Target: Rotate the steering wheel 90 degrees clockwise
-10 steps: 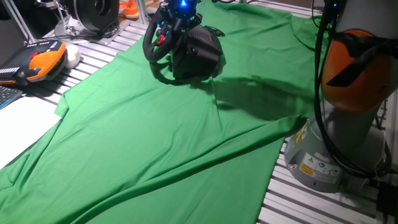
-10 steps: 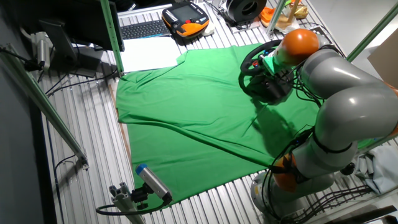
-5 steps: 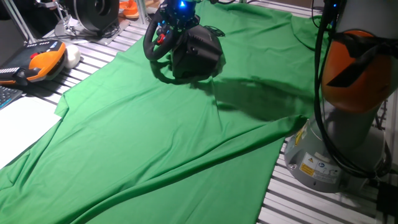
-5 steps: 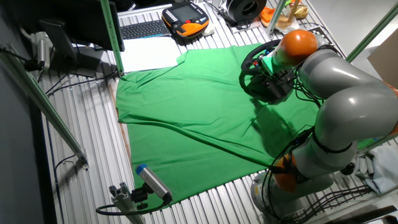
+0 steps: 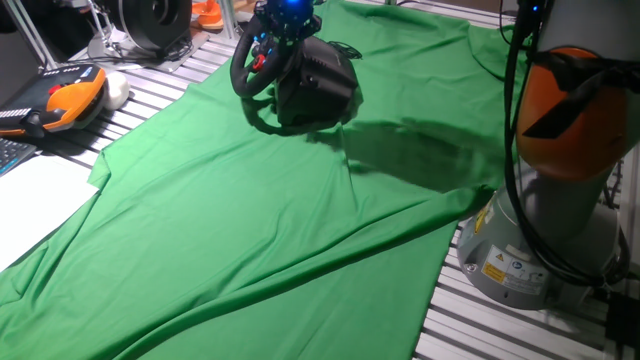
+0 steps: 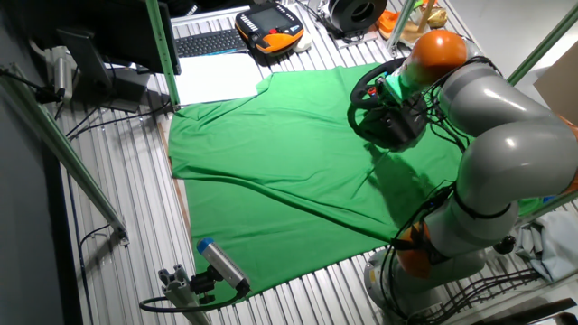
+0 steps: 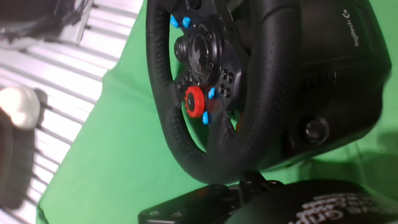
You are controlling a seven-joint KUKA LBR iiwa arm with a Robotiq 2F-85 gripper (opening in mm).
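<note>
The steering wheel (image 5: pixel 258 70) is a black round rim on a bulky black box base (image 5: pixel 322 85), standing on the green cloth at the far side. It also shows in the other fixed view (image 6: pixel 372 99). In the hand view the wheel's rim (image 7: pixel 168 124) fills the frame, with a red hub button (image 7: pixel 194 99) and small blue ones. My gripper (image 5: pixel 290 14) hovers right above the wheel's top, blue light on. Only dark finger parts (image 7: pixel 249 196) show at the bottom edge of the hand view, just below the rim. The jaws are shut.
A green cloth (image 5: pixel 250 230) covers the table. An orange-and-black pendant (image 5: pixel 62 100) and a white round thing (image 5: pixel 117 91) lie at the left. A round black-and-silver device (image 5: pixel 155 20) stands behind them. The arm's grey base (image 5: pixel 540 250) is at the right.
The gripper and the arm's upper joint have shifted slightly up and away from the wheel. The wheel looks unchanged.
</note>
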